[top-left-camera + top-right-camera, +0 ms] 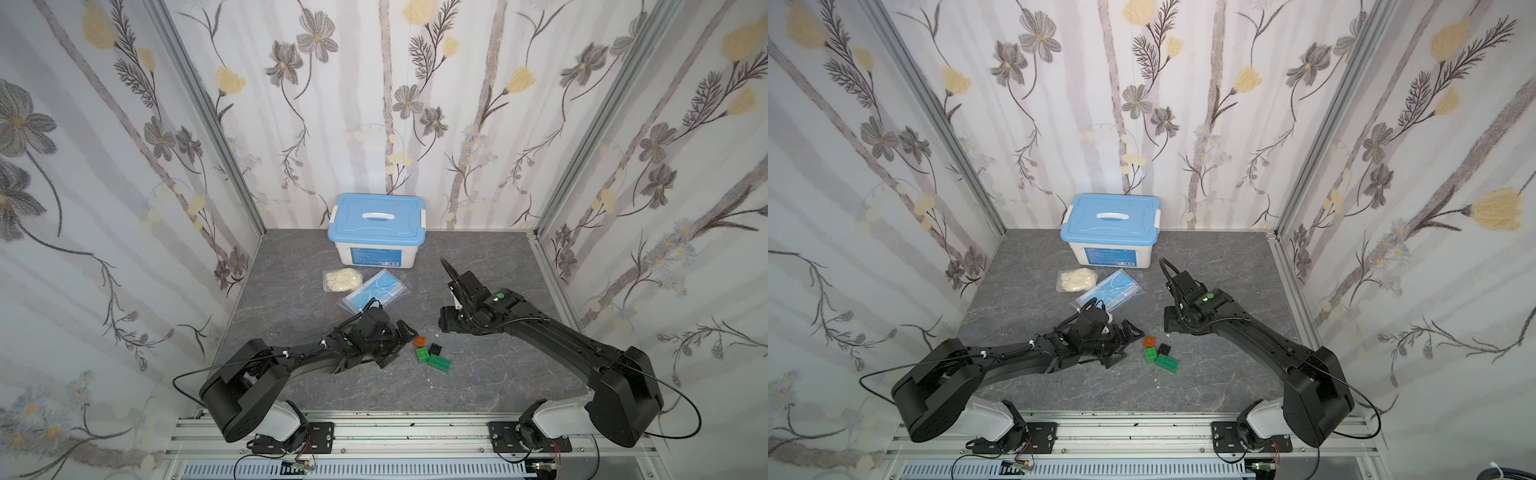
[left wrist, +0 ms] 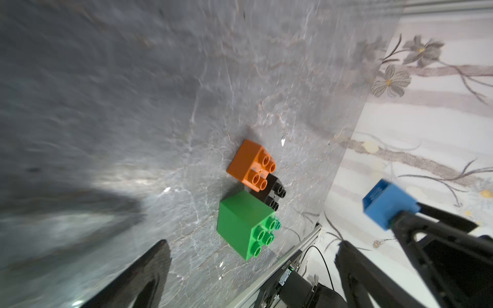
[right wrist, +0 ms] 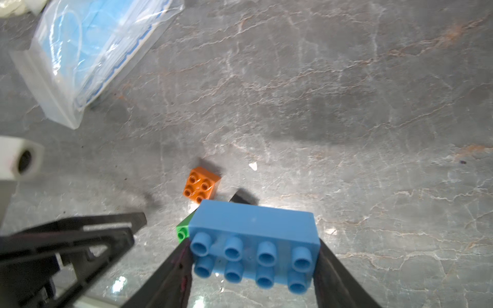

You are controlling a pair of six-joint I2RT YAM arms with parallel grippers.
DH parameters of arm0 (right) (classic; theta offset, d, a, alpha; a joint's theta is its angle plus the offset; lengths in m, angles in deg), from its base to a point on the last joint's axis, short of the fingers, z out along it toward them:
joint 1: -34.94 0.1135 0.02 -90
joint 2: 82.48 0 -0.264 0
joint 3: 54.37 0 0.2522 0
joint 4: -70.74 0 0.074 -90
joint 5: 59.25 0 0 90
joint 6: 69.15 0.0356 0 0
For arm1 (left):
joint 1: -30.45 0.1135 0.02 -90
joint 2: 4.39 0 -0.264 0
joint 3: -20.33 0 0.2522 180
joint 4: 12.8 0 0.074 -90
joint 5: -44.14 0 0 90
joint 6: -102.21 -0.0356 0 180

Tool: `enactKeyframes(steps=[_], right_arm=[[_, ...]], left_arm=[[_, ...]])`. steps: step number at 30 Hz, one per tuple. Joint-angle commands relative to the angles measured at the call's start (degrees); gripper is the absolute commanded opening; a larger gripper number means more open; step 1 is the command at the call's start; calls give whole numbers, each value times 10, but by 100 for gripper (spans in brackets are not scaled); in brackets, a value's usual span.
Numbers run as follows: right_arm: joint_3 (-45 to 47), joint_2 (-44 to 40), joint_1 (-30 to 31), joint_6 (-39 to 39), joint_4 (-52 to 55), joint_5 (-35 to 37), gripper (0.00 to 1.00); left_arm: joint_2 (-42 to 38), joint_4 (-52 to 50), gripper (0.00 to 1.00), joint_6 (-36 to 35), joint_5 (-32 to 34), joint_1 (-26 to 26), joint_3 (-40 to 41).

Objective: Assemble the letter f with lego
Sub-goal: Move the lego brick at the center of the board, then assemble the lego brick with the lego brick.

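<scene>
Left gripper (image 1: 400, 345) crowds the bricks (image 1: 438, 361) — open table (image 1: 507, 374) rightward.

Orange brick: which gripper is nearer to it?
Left. The open left gripper sits low beside the orange brick; the right gripper, holding a blue brick, hangs higher on the other side.

Bricks (image 1: 437, 360) lie in front, mask pack (image 1: 374, 293) behind them, box (image 1: 376, 232) farthest back.

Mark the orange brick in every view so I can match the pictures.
Both top views: orange brick, the farthest-back piece of the loose cluster.
Left wrist: near the picture's middle, beside the small green brick.
Right wrist: near the middle, just beyond the held blue brick.
Shared landmark: the black brick, right next to it in all views.
</scene>
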Motion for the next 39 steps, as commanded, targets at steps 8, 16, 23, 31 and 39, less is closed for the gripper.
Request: enactKeyframes(steps=[8,16,23,31,39], right_arm=[[-37,54,88,-22,10,18,65],[-50,95,138,-26,12,-7,66],[-62,126,154,-30,11,-21,66],[-62,140,157,-35,13,-29,66],[-54,141,156,-37,11,-27,66]], left_arm=[[-166,-225,100,-156,-50,228,8],[-142,-237,100,-216,-109,291,-18],[-146,-252,100,-253,-134,298,-31],[-165,-279,100,-286,-174,300,-36],[-188,-308,100,-310,-175,299,-29]])
